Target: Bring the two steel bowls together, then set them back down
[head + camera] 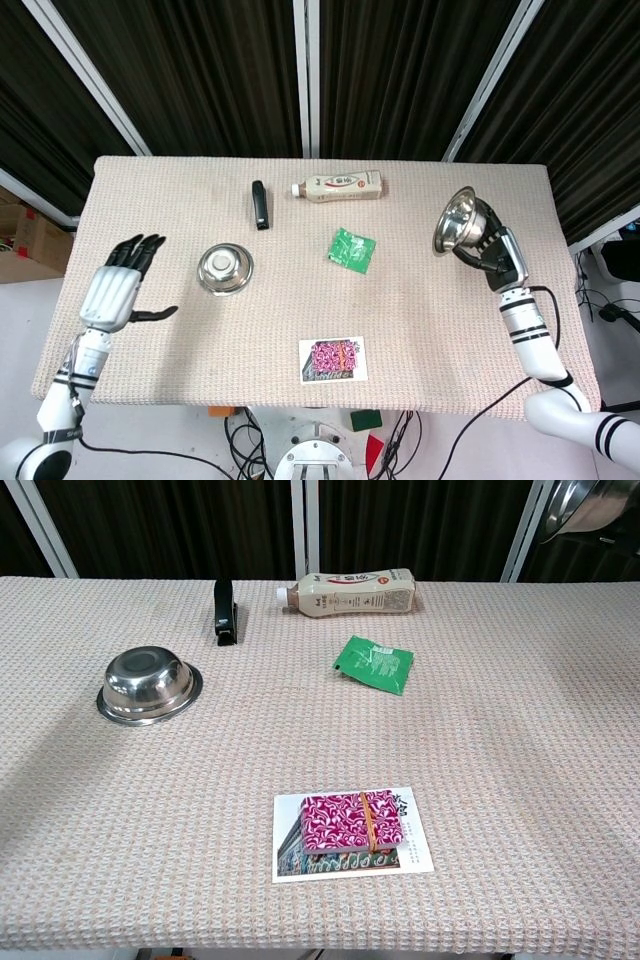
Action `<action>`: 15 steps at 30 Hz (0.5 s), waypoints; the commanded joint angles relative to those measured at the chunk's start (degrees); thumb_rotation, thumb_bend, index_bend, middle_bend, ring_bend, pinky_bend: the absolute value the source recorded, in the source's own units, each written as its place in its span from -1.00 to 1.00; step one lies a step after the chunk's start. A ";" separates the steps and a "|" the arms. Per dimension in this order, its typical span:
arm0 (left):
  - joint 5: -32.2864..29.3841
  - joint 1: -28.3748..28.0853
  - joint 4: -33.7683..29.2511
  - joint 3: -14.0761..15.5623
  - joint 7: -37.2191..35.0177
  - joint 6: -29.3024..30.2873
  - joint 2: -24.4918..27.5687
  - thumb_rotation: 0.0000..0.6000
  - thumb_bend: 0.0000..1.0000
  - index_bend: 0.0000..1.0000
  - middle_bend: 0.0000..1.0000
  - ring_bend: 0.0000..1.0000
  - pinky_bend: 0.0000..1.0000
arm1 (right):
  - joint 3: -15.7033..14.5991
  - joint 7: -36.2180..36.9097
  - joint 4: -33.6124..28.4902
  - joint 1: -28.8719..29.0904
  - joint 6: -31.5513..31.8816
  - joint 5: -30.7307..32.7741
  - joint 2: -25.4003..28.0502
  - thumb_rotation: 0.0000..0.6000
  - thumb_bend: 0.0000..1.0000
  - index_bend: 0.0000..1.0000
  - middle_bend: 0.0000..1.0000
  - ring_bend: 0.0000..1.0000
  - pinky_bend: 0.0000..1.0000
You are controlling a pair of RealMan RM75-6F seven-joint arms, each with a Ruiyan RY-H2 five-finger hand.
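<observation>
One steel bowl (pixel 225 269) (pixel 149 684) lies upside down on the left part of the table. My right hand (pixel 492 254) holds the other steel bowl (pixel 455 222) (pixel 587 504) tilted on its side above the table's right part, its mouth facing left. Both bowls show in the chest view, the held one at the top right corner. My left hand (pixel 122 284) hovers open over the table's left part, fingers spread, a short way left of the upturned bowl. The chest view does not show it.
A lying bottle (pixel 337 186) and a black stapler-like object (pixel 260 204) rest near the far edge. A green packet (pixel 352 248) lies mid-table. A pink patterned box on a card (pixel 333 359) sits near the front edge. Dark curtains hang behind.
</observation>
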 commanded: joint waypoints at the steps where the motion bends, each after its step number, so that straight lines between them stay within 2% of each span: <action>1: -4.60 -7.73 5.78 -3.14 -2.91 -10.45 -3.24 0.50 -1.00 -1.00 -0.89 -0.90 -0.76 | 0.12 -0.19 -0.51 0.11 0.08 0.00 0.41 1.00 -0.77 0.32 0.02 -0.17 -0.42; 5: -10.18 -13.64 11.23 -4.64 -2.74 -19.57 -5.63 0.50 -1.00 -1.00 -0.92 -0.93 -0.76 | 0.39 -0.59 -1.73 0.58 -0.05 -0.33 1.46 1.00 -0.76 0.32 0.02 -0.17 -0.42; 8: -13.70 -16.79 13.80 -4.49 -2.20 -25.11 -6.71 0.50 -1.00 -1.00 -0.93 -0.94 -0.76 | 0.54 -0.88 -2.38 0.83 -0.04 -0.53 2.22 1.00 -0.76 0.32 0.01 -0.17 -0.42; 15: -19.24 -21.42 18.54 -3.34 -0.39 -31.11 -9.46 0.50 -1.00 -1.00 -0.94 -0.95 -0.76 | 0.52 -1.11 -2.99 0.84 -0.04 0.04 3.16 1.00 -0.76 0.32 0.01 -0.17 -0.42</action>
